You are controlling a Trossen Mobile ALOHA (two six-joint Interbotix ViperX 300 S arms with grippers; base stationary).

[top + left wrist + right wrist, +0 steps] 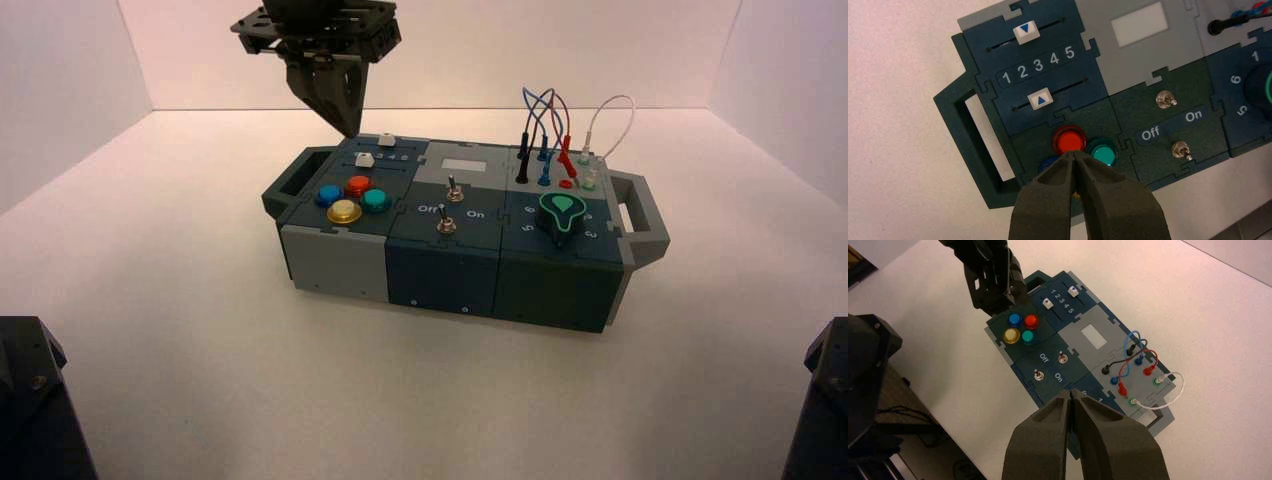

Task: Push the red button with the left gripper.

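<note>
The red button sits on the left end of the box, at the far corner of a cluster of four coloured buttons, with the teal button to its right, the blue button to its left and the yellow button nearest. It looks untouched: the press is not yet done. The left gripper hangs above the box's far left edge, well clear of the button, fingers pinched together into a point. Its wrist view shows that point aimed just short of the red dome. What remains is the descent and the push. The right gripper, also closed, waits high off to the right of the box.
</note>
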